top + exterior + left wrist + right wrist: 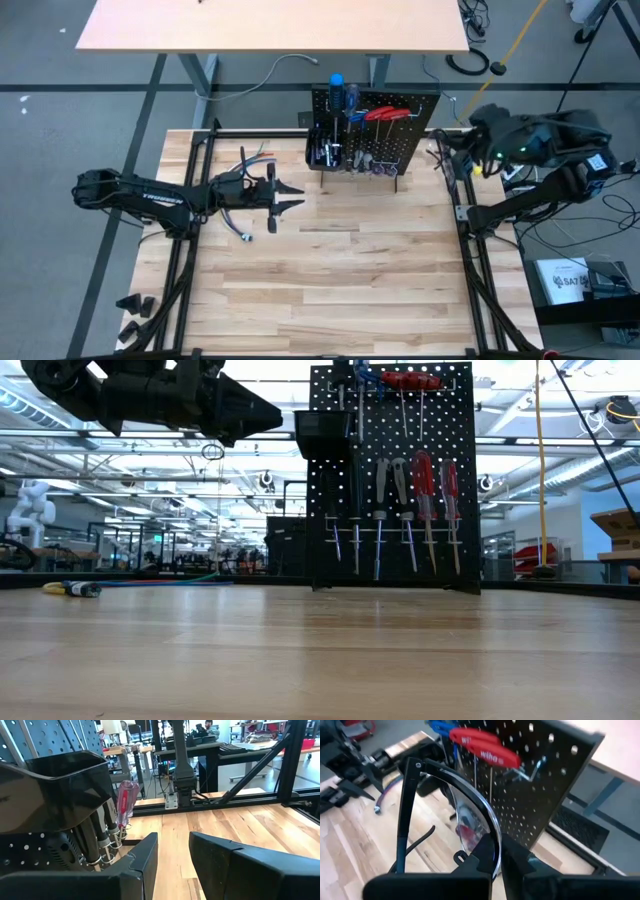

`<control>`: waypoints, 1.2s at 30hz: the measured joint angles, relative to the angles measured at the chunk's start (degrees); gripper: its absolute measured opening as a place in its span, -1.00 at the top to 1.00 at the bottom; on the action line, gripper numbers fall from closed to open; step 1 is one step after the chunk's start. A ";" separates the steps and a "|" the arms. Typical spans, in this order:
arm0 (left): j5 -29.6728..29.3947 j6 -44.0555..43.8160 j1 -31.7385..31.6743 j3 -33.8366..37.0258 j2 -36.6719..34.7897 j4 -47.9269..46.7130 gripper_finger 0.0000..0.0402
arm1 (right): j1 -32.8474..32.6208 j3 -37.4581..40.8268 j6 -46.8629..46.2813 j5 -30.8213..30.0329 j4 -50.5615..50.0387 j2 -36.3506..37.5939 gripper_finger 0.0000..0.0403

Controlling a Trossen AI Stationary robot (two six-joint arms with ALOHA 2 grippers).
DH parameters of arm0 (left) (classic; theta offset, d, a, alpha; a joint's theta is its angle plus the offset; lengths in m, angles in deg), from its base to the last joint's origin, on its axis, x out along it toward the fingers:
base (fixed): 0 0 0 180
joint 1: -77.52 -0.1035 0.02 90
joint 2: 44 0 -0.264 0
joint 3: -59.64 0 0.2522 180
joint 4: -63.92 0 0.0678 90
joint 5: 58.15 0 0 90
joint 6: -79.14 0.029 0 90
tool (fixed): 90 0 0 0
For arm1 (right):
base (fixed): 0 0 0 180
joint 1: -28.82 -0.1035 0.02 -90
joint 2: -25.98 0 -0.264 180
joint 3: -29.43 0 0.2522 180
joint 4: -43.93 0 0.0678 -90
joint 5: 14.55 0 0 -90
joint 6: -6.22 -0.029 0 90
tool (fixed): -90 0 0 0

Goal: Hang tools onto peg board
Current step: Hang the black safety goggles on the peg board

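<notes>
The black peg board (pixel 390 125) stands upright at the table's far edge. Red- and blue-handled screwdrivers (pixel 425 480) hang on its hooks, and a black bin (pixel 60 785) sits on its front. My right gripper (pixel 496 854) is raised to the right of the board (pixel 545 785) and is shut on clear safety glasses (pixel 470 815) with a black frame. My left gripper (pixel 292 197) hovers level and open over the table's left half and holds nothing. In the left wrist view its fingers (pixel 145 862) point past the bin. My right gripper pinches the glasses' clear lens (pixel 489 842) between its two fingers, beside the nose piece (pixel 462 856). The fingers slant downward toward the board's front. The glasses stick out ahead of the fingers, clear of the table, with a black temple arm (pixel 406 815) trailing down.
A bundle of coloured wires (pixel 250 160) lies on the wood left of the board, and a small connector (pixel 245 236) lies near my left gripper. Black frame rails (pixel 465 200) run along both table sides. A second table (pixel 270 25) stands beyond the far edge.
</notes>
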 joint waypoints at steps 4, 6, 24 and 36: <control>0.00 0.00 0.02 0.00 0.00 -0.09 0.41 | 0.00 -2.00 1.33 -0.15 0.04 -0.37 0.98; 0.00 0.00 0.02 0.00 0.00 -0.11 0.41 | 0.00 -2.81 2.28 -0.04 0.02 -0.38 0.98; -0.02 0.04 0.00 0.00 0.02 -1.57 0.41 | 0.03 5.99 -4.72 -6.91 0.01 4.44 0.98; -0.04 0.02 0.00 0.00 0.02 -1.57 0.41 | -0.14 20.31 -17.48 -18.33 0.73 0.06 0.98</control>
